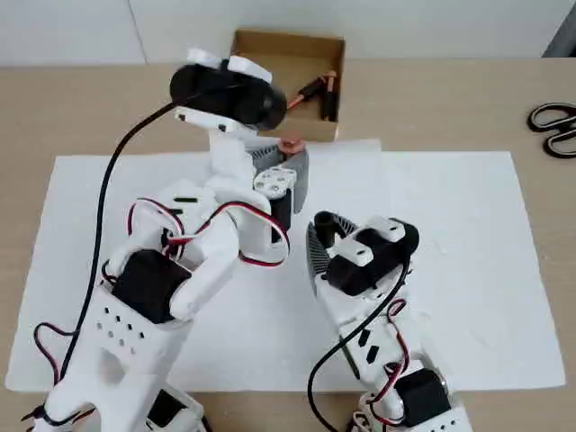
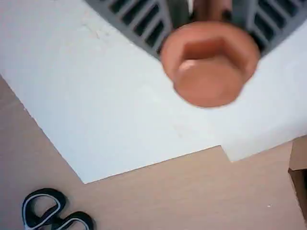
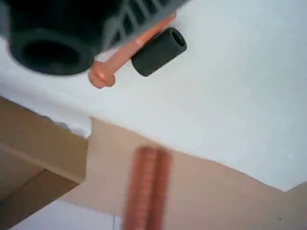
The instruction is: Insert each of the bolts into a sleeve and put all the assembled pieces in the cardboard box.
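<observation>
Probably a hobby lab or maker bench; light wood table (image 1: 450,99) against a plain white wall (image 1: 405,27); white work mat (image 1: 450,270); scissors (image 1: 552,128) lying about; printed robot arm (image 1: 117,351) with bare wiring (image 1: 256,259).

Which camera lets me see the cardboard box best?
The high view. It looks down into the open brown cardboard box, showing its rim and the orange and black pieces inside. The left wrist view catches just a corner at its edge, and the right wrist view part of one wall.
</observation>
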Robot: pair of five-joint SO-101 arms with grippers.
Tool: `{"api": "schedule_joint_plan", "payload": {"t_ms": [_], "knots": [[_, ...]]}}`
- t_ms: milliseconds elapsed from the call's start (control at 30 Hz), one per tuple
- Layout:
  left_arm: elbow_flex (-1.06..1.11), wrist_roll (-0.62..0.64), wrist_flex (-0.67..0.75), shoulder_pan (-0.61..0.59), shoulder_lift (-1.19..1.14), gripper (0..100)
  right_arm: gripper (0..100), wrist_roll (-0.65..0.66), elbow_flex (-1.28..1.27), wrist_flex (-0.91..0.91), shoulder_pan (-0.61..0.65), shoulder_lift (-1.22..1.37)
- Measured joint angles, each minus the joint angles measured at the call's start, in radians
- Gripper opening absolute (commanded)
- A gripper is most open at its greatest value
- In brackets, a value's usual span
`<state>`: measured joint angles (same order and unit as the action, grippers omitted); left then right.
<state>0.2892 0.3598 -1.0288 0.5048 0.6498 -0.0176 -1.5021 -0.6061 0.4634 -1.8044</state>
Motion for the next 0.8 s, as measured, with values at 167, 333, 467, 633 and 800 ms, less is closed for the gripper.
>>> {"api": "schedule_joint_plan", "payload": {"t_ms": [167, 333, 467, 633, 800], "knots": [[0.075, -0.003, 0.092, 0.000, 0.000, 1, 0.4, 0.000, 0.000, 0.000, 0.002, 0.000], [0.084, -0.003, 0.123, 0.000, 0.000, 1, 0.4, 0.000, 0.000, 0.000, 0.002, 0.000], [0.084, -0.003, 0.123, 0.031, 0.000, 1, 0.4, 0.000, -0.005, 0.000, 0.003, 0.000], [0.084, -0.003, 0.124, 0.061, 0.000, 1, 0.4, -0.011, -0.006, 0.000, 0.000, 0.000], [0.091, -0.003, 0.124, 0.068, 0.000, 1, 0.4, -0.037, -0.008, 0.000, 0.002, 0.000]]}}
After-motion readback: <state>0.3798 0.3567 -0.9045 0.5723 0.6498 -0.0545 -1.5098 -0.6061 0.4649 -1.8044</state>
